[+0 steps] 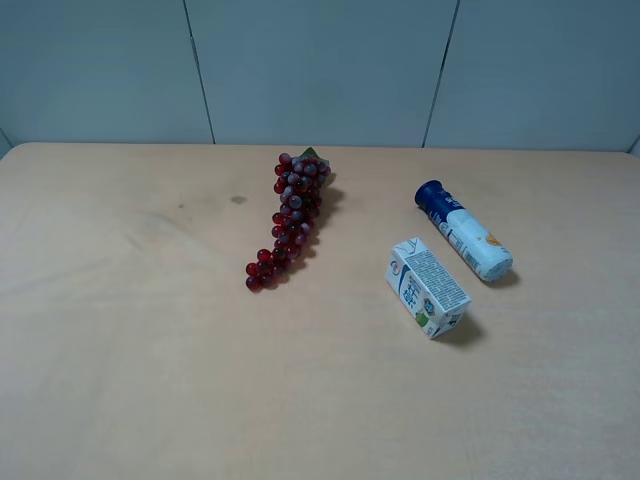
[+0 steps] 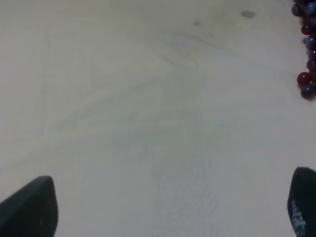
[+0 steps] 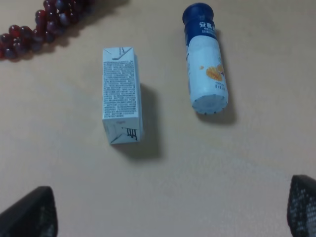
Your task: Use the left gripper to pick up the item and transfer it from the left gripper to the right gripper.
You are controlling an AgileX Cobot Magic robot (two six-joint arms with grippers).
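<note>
The item, a small white-and-blue milk carton (image 1: 427, 287), lies on its side on the tan table (image 1: 130, 380), right of centre. It also shows in the right wrist view (image 3: 121, 95), ahead of the right gripper (image 3: 170, 212), whose two dark fingertips (image 3: 29, 215) stand wide apart with nothing between them. The left gripper (image 2: 170, 207) is open and empty over bare table, its fingertips (image 2: 29, 210) at the frame's lower corners. Neither arm shows in the exterior high view.
A red grape bunch (image 1: 290, 220) lies at the table's middle; its end shows in the left wrist view (image 2: 307, 49) and in the right wrist view (image 3: 44, 24). A white-and-blue cylindrical tube (image 1: 463, 230) (image 3: 206, 60) lies beside the carton. A grey wall (image 1: 320, 70) stands behind.
</note>
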